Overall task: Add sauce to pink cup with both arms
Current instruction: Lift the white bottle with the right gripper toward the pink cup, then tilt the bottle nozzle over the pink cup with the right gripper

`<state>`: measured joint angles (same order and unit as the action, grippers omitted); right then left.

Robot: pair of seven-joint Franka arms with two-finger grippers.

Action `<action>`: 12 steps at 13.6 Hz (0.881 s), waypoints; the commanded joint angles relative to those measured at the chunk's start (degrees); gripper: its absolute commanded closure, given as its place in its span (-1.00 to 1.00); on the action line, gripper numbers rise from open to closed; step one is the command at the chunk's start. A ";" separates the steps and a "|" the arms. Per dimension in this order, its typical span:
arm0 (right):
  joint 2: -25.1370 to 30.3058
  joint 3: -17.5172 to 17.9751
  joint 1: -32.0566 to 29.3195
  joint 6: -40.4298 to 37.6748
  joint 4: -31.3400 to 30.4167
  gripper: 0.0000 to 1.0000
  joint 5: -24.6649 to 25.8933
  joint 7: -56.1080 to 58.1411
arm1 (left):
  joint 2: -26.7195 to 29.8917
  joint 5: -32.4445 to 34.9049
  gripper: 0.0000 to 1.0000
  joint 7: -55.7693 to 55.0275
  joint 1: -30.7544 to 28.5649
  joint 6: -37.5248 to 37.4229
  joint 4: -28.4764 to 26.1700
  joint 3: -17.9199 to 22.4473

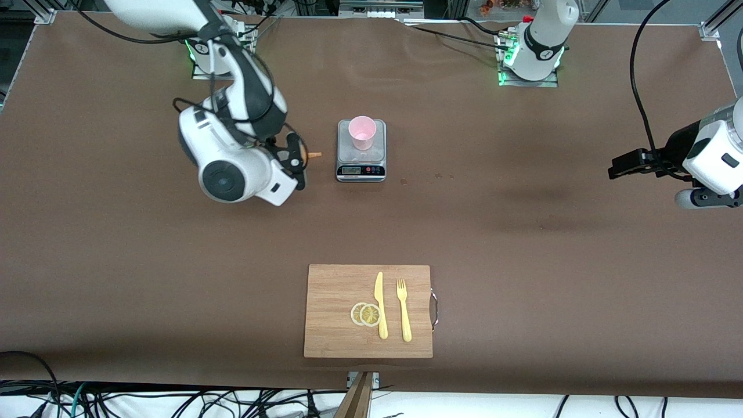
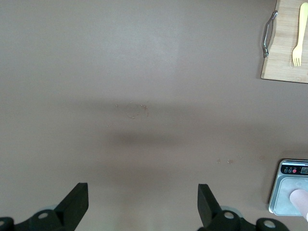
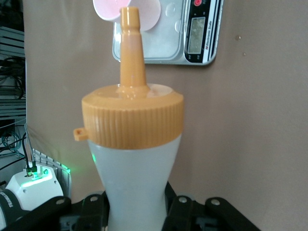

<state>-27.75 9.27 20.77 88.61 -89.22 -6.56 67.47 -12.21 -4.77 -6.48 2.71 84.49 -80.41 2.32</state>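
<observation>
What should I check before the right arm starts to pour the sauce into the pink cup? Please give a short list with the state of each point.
1. The right tool grips the sauce: ok.
2. The orange nozzle points toward the pink cup: ok.
3. The nozzle is over the cup's rim: not ok, it is over the table beside the grey scale.
4. The cup stands upright on the scale: ok.
5. The nozzle is open: cannot tell.
6. The left tool is out of the way: ok, open, waiting over bare table at the left arm's end.

We see a wooden cutting board on the brown tabletop, on it two lemon slices, a yellow knife, a yellow fork, farther from the camera a grey scale.
</observation>
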 commanded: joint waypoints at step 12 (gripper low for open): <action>-0.20 7.87 8.58 -3.54 -2.01 0.69 17.10 -23.61 | -0.54 0.29 -1.00 1.21 -0.25 -1.08 1.22 -0.03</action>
<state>-28.45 16.90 28.21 86.55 -90.70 9.11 45.80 -12.21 -4.77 -6.48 2.71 84.49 -80.41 2.32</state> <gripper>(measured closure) 0.670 0.000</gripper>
